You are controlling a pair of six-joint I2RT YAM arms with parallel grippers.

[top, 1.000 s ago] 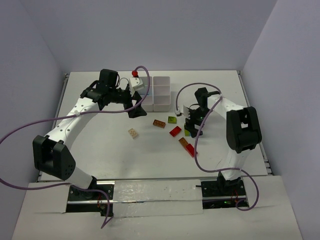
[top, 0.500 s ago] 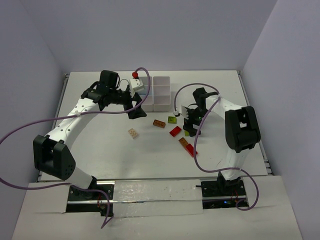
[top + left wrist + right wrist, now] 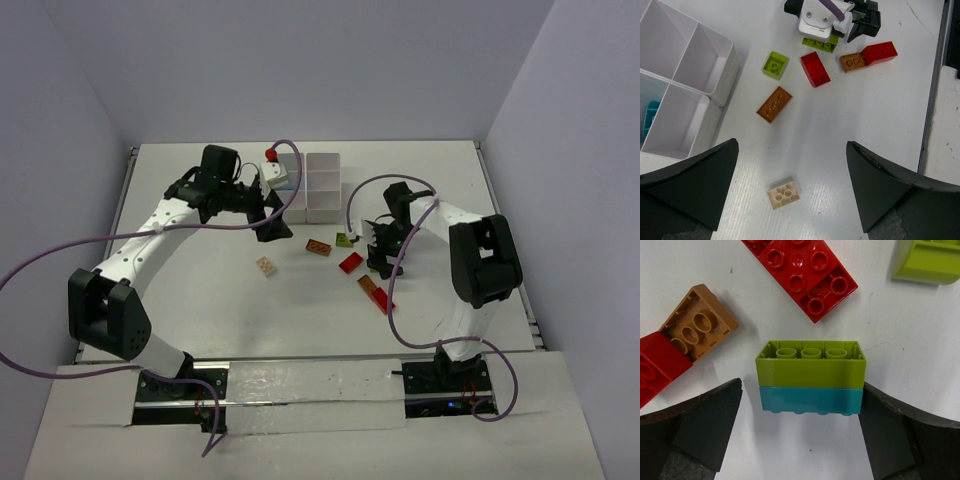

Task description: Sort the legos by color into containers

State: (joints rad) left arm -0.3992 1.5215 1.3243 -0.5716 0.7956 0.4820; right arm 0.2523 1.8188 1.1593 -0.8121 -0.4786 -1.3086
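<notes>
The white six-compartment tray (image 3: 322, 187) stands at the back centre, and a cyan lego (image 3: 650, 118) lies in one compartment of the tray (image 3: 720, 65). My left gripper (image 3: 272, 212) hovers open beside it, above a tan lego (image 3: 784, 194) that sits below the open gap of the left gripper (image 3: 792, 145). My right gripper (image 3: 801, 386) is open and low, straddling a lime-on-cyan stacked lego (image 3: 811, 377); in the top view the right gripper (image 3: 384, 252) hides it. Around it lie a red lego (image 3: 800, 270), a lime lego (image 3: 930, 260) and an orange-brown lego (image 3: 700, 322) joined to a red one.
Another orange-brown lego (image 3: 319, 247) lies between the two grippers, with the lime lego (image 3: 344, 240) to its right. The joined brown-and-red piece (image 3: 374, 293) is the nearest to the front. Purple cables loop over both arms. The table's right rail (image 3: 940, 75) runs close by.
My right gripper has shifted slightly left and down over the lime-on-cyan lego, which now hides under it in the top view. The left arm has barely moved.
</notes>
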